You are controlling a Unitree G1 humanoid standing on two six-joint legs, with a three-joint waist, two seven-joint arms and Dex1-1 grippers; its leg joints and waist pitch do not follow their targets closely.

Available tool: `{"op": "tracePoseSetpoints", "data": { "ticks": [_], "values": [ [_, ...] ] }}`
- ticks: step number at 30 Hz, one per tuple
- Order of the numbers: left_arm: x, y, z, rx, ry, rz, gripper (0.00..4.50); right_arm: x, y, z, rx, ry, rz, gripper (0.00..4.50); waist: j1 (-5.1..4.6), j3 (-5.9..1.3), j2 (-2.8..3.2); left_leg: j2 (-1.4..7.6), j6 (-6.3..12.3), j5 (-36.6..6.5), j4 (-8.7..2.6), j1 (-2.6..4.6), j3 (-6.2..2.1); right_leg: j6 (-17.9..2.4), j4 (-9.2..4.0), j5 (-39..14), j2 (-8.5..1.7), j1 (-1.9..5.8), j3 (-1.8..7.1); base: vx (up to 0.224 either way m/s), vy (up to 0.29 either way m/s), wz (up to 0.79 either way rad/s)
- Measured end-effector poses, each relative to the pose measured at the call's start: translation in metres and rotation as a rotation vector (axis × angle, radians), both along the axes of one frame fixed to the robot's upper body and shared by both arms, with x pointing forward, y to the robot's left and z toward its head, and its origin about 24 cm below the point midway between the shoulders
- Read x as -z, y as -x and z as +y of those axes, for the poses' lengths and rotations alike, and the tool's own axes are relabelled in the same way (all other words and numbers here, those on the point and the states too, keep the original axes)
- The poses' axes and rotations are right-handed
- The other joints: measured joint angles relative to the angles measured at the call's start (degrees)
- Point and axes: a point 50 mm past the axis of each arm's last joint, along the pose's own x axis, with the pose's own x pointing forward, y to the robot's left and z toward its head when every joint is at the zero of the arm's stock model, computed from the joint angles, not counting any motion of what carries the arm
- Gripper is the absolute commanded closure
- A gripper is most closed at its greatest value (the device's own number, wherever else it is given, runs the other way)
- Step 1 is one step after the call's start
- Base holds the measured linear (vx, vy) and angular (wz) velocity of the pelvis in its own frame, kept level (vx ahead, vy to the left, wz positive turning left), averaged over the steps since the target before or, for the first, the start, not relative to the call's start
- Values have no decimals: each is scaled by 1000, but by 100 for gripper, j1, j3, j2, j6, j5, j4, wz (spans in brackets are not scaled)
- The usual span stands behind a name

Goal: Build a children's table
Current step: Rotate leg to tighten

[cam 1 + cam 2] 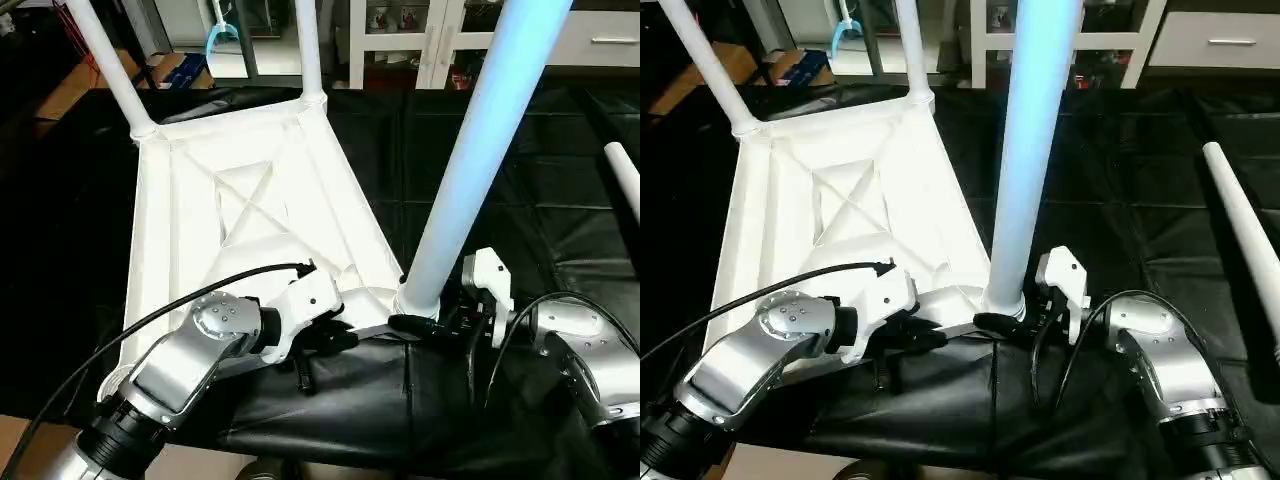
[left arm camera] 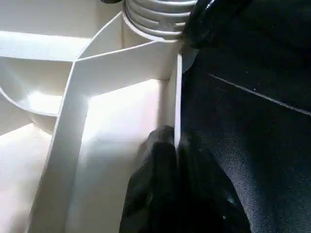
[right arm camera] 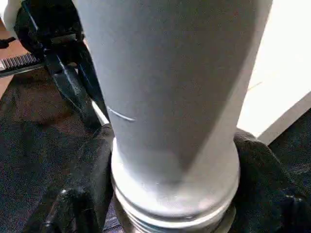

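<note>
Looking down from the head, we see the tabletop (image 1: 250,200) lying underside up on black cloth (image 1: 540,200), two legs (image 1: 115,70) standing in its far corners, a third leg (image 1: 470,160) upright in the near right socket and a fourth (image 1: 1245,240) lying loose on the right. In the left wrist view, our left gripper (image 2: 176,160) pinches the tabletop's near rim. In the right wrist view, our right gripper (image 3: 170,194) straddles the third leg's base, one finger on each side.

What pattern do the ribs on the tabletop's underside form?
An X of white ribs inside a rectangle on the tabletop; clearest in the left eye view.
</note>
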Motion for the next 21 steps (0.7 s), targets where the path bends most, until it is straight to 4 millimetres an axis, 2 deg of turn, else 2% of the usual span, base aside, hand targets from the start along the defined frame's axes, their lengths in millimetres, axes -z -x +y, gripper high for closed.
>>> {"op": "tracePoseSetpoints", "data": {
  "ticks": [3,8,10,13,17,21],
  "values": [
    [0,-1,-1,-9,4,2,450,2,-1,4,26,-10,-6,168,-7,-1,-2,0,-1,0,0,8,0,0,1,0,0,5,0,0,0,0],
    [0,-16,-10,-124,2,-26,450,8,-17,15,247,-25,-45,169,-166,-12,-8,-1,-38,-14,1,30,3,3,-9,-1,0,28,8,0,0,0],
    [0,-25,-16,-199,-8,-51,450,10,-28,22,398,-44,-55,170,-232,-19,-25,-2,-45,-9,3,31,0,15,-15,-8,0,25,6,0,0,0],
    [2,-27,-24,-249,1,-58,450,14,-33,29,506,-55,-56,171,-296,-25,-34,-3,-45,-10,2,35,-1,46,-26,-27,-1,26,7,0,0,0],
    [2,-35,-34,-323,-5,-78,450,17,-41,50,715,-86,-79,171,-332,-34,-43,-4,-46,-10,-4,37,-10,56,-62,-33,-1,20,-2,0,0,0],
    [2,-35,-36,-336,-6,-83,450,18,-42,55,759,-94,-88,171,-332,-37,-38,-15,-46,-11,-22,30,-25,60,-129,-35,0,18,-12,0,0,0]
  ]
}}
